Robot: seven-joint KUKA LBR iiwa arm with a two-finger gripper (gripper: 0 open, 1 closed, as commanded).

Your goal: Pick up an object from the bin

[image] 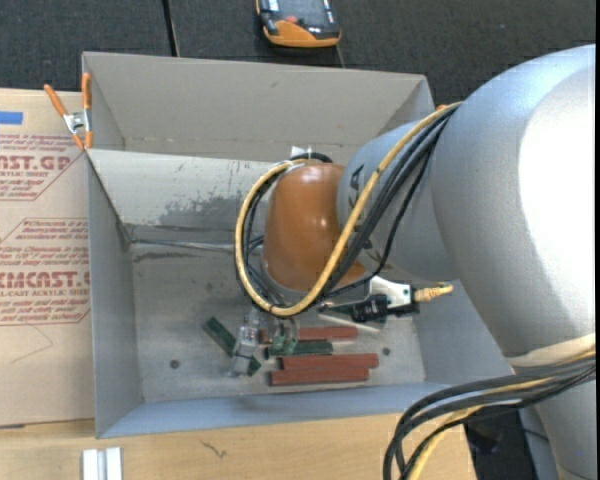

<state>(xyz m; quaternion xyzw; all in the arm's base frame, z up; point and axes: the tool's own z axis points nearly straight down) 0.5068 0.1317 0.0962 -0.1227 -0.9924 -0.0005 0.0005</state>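
My gripper (249, 346) is low in the bin's front middle, just under the orange wrist cover, down among a small cluster of things. A long red-brown flat bar (320, 369) lies on the floor right beside it, to its right. A second, shorter red-brown bar (318, 345) lies just behind that one, partly hidden by the arm's fittings. A dark green strip (218, 333) lies slanted on the floor at the gripper's left, close to it. Whether anything is in the gripper I cannot make out.
The arm and its looped cables cover the bin's right half and centre. A white and black fitting with a yellow tip juts out by the wrist. The bin's left floor and sloping back wall are bare grey metal.
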